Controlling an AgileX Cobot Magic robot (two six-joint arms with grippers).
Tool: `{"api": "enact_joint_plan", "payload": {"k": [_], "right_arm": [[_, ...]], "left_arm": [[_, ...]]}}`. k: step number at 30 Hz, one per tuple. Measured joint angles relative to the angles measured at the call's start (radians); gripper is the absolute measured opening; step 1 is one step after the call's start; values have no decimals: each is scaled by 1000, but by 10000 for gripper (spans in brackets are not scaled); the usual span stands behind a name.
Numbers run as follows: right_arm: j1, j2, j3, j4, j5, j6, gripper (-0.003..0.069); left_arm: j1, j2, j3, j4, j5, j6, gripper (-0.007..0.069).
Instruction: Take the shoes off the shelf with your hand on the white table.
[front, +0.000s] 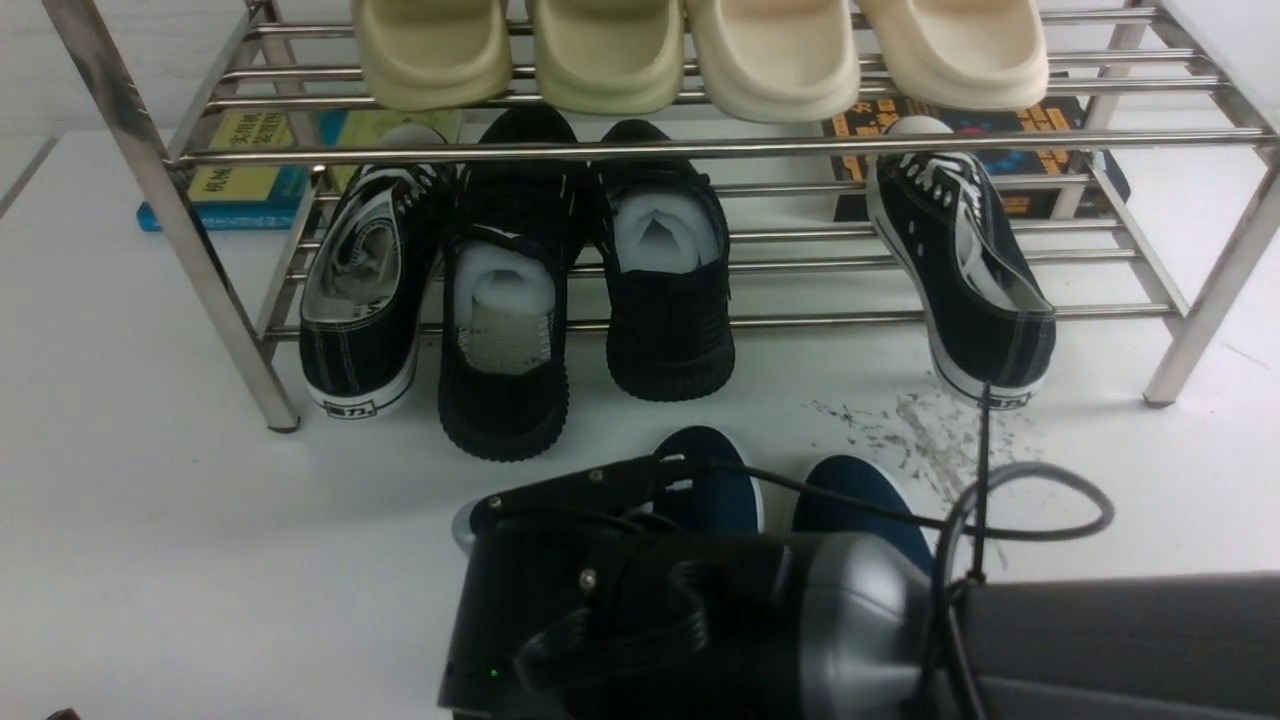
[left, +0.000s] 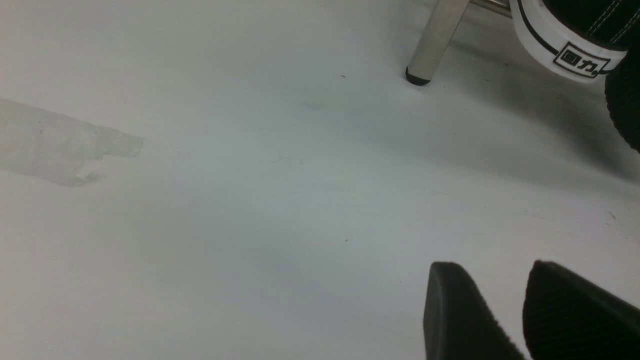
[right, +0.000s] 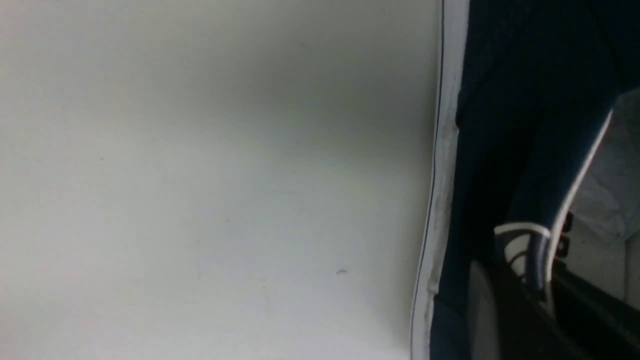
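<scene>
Navy blue canvas slip-ons with white rubber soles (front: 715, 485) are off the shiny steel-bar shelf (front: 640, 150) and on the white table (front: 150, 520), right at the right jaws, with the shelf beyond them. Front view only gives two rounded toes poking past the thick black and grey arm (front: 850, 620). The right wrist view is what shows the right gripper (right: 537, 287) clenched on one shoe's white-trimmed side collar, crumpled paper (right: 615, 190) just inside. The left gripper (left: 500, 285), seen only by its own camera, has ribbed black pads apart, gripping nothing. Shelf count: four chunky moulded slides (front: 690, 50) up top, two stitched black lace-up sneakers (front: 365, 270) and two ridged all-black shoes (front: 665, 300) below.
</scene>
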Motion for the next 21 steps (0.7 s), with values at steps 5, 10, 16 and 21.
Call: {"api": "enact_joint_plan", "payload": {"k": [5,10,16,21], "right_arm": [[-4,5,-2,16,20,0,150],[-6,5,-3,13,43,-14,300],[-7,5,-108,52,111,-125,435],[-8,-7,-267,120,115,-319,425]], "left_arm": [[0,0,0,0,0,0,239],[0,0,0,0,0,0,239],[0,0,0,0,0,0,239],[0,0,0,0,0,0,239]]}}
